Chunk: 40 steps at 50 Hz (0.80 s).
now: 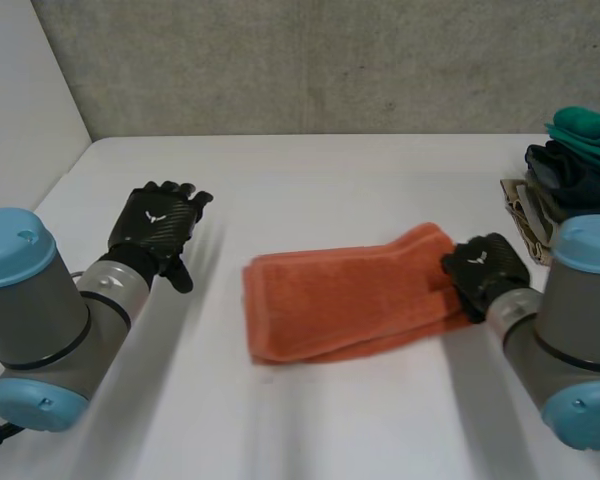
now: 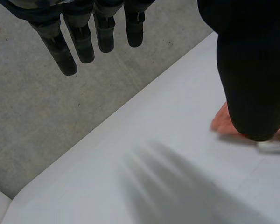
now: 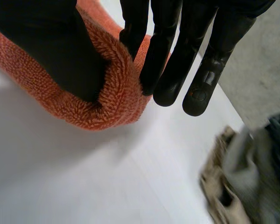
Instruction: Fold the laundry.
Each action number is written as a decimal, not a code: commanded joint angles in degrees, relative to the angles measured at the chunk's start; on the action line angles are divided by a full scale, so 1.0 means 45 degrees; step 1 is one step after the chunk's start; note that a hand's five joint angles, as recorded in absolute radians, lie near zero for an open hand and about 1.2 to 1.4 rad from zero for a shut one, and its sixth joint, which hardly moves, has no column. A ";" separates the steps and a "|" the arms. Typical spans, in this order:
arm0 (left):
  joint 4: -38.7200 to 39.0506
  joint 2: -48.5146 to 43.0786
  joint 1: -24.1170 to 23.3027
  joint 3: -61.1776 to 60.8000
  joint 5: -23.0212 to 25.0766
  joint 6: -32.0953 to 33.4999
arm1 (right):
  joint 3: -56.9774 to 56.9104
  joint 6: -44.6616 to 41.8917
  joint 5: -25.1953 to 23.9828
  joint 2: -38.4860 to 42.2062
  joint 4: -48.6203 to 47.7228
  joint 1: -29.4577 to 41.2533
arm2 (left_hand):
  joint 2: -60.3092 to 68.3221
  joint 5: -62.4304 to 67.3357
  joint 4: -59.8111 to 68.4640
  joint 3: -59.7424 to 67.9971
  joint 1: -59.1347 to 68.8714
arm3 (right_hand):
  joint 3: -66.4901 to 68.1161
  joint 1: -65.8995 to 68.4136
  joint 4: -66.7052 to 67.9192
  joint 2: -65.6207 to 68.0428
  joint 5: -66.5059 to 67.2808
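A folded orange towel [image 1: 355, 293] lies in the middle of the white table [image 1: 310, 180]. My right hand [image 1: 483, 268] is at the towel's right end. In the right wrist view its thumb [image 3: 46, 46] and fingers [image 3: 165, 56] pinch a fold of the orange towel [image 3: 112, 98]. My left hand [image 1: 158, 225] hovers over the table well to the left of the towel, open with straight fingers [image 2: 84, 42] and nothing in it. Past the thumb in the left wrist view a bit of the orange towel [image 2: 221, 122] shows.
A pile of laundry stands at the table's right edge: a green cloth [image 1: 590, 130] on top, a dark one [image 1: 570, 175] below, a beige one [image 1: 525, 210] beneath. The beige cloth [image 3: 224, 186] lies close beside my right hand. A grey wall [image 1: 310, 60] runs behind the table.
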 commanded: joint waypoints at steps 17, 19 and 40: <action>0.0037 0.0450 -0.0930 0.0661 -0.1194 -0.0236 | -0.0418 -0.1502 -0.4592 0.0894 -0.3976 0.4747 | 0.0251 0.0074 0.0284 0.0177 0.0424 | 0.2701 0.5679 0.2637 0.2817 0.3065; 0.0056 0.0430 -0.1203 0.0758 -0.1409 -0.0236 | -0.0497 -0.1445 -0.4926 0.1171 -0.3996 0.4867 | 0.0251 0.0074 0.0284 0.0177 0.0424 | 0.2701 0.5679 0.2637 0.2817 0.3065; -0.1192 -0.1912 -0.4582 0.4527 -0.2230 -0.2482 | -0.1823 0.8770 -0.3150 -0.1739 0.0746 0.1568 | 0.0550 0.0373 0.0583 0.0476 0.0723 | -1.2855 -0.9876 -1.2919 -1.2739 -1.2490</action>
